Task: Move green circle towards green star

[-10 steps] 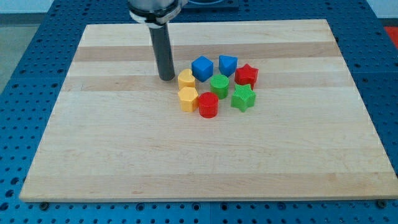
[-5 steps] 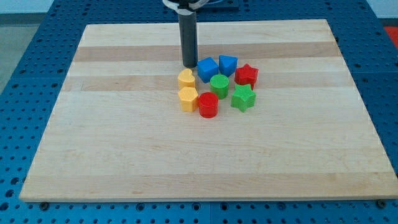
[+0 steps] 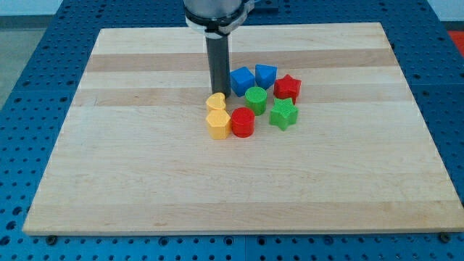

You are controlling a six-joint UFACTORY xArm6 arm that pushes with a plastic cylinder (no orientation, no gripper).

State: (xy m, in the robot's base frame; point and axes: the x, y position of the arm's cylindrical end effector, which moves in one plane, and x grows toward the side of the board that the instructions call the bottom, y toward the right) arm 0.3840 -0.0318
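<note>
Under my tip [image 3: 218, 95] sits the wooden board [image 3: 130, 167], resting on a blue perforated table [image 3: 29, 87]. No fingers on this rig, so nothing to open or shut, just a straight dark rod ending in the tip.

Blocks, all clustered close around the tip: to its right and slightly up the view is the blue cube [image 3: 241, 78], with a second blue block [image 3: 265, 75] further right, shape hard to call. Beyond that is the red star [image 3: 287, 88]. The green circle [image 3: 255, 98] is just right of the tip, a touch lower, and the green star [image 3: 283, 114] is further right and lower again, near the circle but apparently with a small gap. Below the tip, nearly touching it, is the yellow heart [image 3: 215, 101], then a yellow hexagon-ish block [image 3: 218, 123] and the red cylinder [image 3: 243, 122].

Step-wise, I'd say this is the approach: the tip is on the circle's left side but not on it yet. Next move probably calls for a push rightward and slightly down the view, keeping clear of the blue cube and red cylinder.
</note>
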